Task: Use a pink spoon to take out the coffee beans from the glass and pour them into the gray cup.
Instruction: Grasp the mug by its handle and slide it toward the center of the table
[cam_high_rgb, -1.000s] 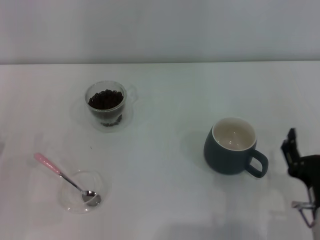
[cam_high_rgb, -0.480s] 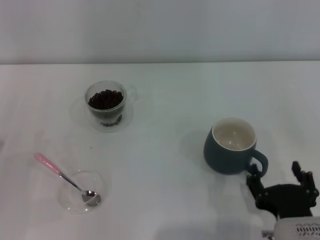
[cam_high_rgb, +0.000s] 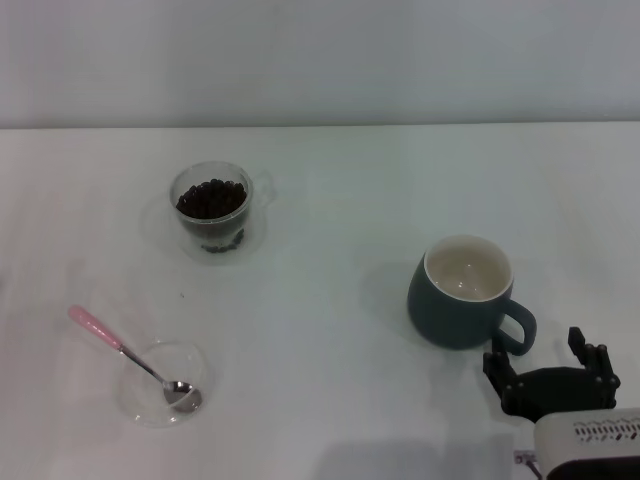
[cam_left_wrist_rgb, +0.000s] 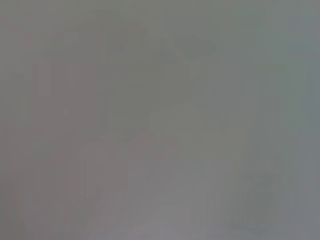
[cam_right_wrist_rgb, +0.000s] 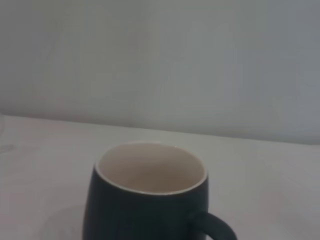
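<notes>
The glass (cam_high_rgb: 212, 207) stands at the back left, filled with dark coffee beans (cam_high_rgb: 211, 198). The pink spoon (cam_high_rgb: 128, 351) lies at the front left, its metal bowl resting in a shallow clear dish (cam_high_rgb: 163, 383) and its pink handle pointing away to the left. The gray cup (cam_high_rgb: 466, 293) stands at the right, empty, with its handle toward the front right; it also fills the right wrist view (cam_right_wrist_rgb: 150, 197). My right gripper (cam_high_rgb: 550, 367) is open just in front of the cup's handle, without touching it. My left gripper is out of view.
The white table (cam_high_rgb: 330, 200) runs to a pale wall at the back. The left wrist view shows only a plain grey blur.
My right gripper has come in from the right edge, turned to face the gray cup, and now sits low in front of its handle with its fingers spread.
</notes>
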